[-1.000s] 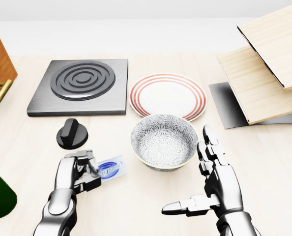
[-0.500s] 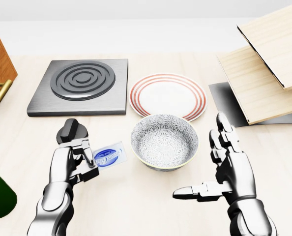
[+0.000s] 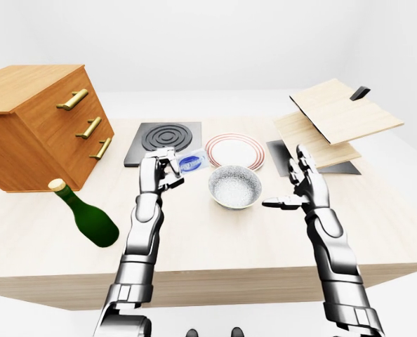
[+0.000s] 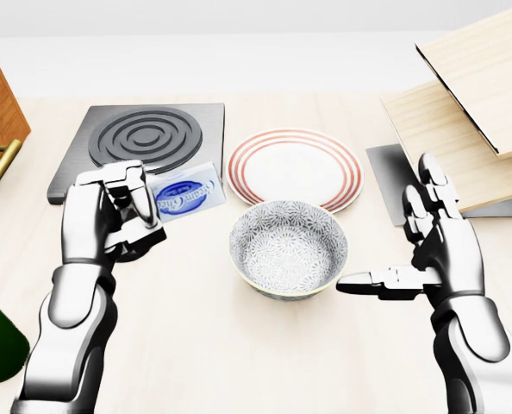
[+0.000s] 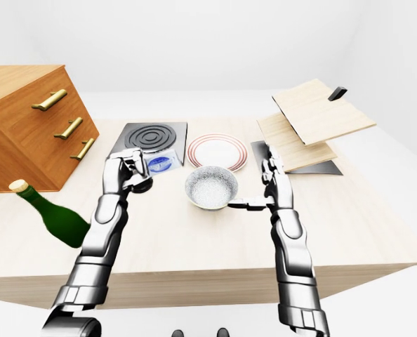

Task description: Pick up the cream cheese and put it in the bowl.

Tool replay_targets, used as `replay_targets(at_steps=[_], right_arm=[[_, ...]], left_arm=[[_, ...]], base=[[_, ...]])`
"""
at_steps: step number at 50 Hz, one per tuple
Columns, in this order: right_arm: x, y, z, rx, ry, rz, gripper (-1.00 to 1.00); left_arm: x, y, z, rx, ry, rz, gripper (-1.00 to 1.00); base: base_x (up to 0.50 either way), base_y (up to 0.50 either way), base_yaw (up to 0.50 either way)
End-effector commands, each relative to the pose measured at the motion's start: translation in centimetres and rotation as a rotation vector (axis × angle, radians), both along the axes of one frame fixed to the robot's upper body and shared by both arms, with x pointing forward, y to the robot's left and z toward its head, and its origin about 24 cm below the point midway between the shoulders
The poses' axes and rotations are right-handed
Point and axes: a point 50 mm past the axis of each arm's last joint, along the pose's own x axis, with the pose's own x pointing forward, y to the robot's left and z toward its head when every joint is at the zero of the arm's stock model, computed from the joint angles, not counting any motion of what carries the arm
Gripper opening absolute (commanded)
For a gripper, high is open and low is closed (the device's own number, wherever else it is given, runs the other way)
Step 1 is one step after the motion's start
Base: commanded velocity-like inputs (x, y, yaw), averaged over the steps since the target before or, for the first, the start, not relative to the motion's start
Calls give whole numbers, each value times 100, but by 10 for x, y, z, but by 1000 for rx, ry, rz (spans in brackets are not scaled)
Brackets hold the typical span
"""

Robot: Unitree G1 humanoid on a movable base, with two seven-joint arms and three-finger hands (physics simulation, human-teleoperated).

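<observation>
1. Tabletop (image 3: pixel 215 239): 1x, pale wood, carries everything below.
2. Drawer cabinet (image 3: pixel 33 123): 1x, wood, 3 brass handles, at left of left-eye view.
3. Wooden boards (image 3: pixel 338 116): 2x, stacked and tilted, at right. They lie over 1 dark grey mat (image 4: pixel 402 185).
4. Hotplate (image 4: pixel 144 147): 1x, dark square w/ concentric rings, top-left of head view, just left of plate.
5. Bottle (image 3: pixel 85 214): 1x, green, pale cap, lying tilted on tabletop below cabinet.
6. Plate (image 4: pixel 295 168): 1x, white w/ red rim stripes. It sits betw. hotplate and mat, just above bowl in head view.
7. Bowl (image 4: pixel 289 248): 1x, patterned grey-white, upright, nothing inside.
8. Left hand (image 4: pixel 122 216): fingers closed round cream cheese (image 4: pixel 187 193), pinching it at its left end. Pkt is 1x, white w/ blue oval label, held clear of tabletop. In head view it is left of and above bowl rim, overlapping hotplate's lower right corner, not over the bowl.
9. Right hand (image 4: pixel 428 250): spread, fingers up, thumb pointing left toward bowl. It holds nothing, is just right of bowl, and whether it touches the bowl can't tell.
</observation>
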Motion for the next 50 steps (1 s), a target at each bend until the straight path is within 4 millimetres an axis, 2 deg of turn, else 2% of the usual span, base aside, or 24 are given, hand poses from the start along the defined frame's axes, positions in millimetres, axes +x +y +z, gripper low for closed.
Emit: replay_targets(at_steps=[1,5,12,16,21,31,43,50], right_arm=[[-2,-7,5,8,-19,-5,100],[-5,-9,7,15,-32,-4,100],[-8,-14,7,27,-36,-7,100],[-6,-21,3,58,-22,-21,100],[6,-33,-11,48,68,-76,100],[6,-31,-13,26,68,-69,100],[5,-29,-14,31,67,-54,100],[6,-30,-14,34,68,-52,100]], left_arm=[[7,-15,45,112,-126,-21,-100],[19,-35,46,172,-133,-44,-100],[28,-54,52,256,-158,-72,-100],[33,-65,46,315,-129,-79,-100],[39,-73,35,343,-71,-86,-100],[48,-78,9,486,38,-74,-100],[46,-92,-1,607,54,-90,-100],[44,-103,0,626,34,-110,-100]], base=[[0,0,0],[0,0,0],[0,0,0],[0,0,0],[0,0,0],[0,0,0],[0,0,0],[0,0,0]])
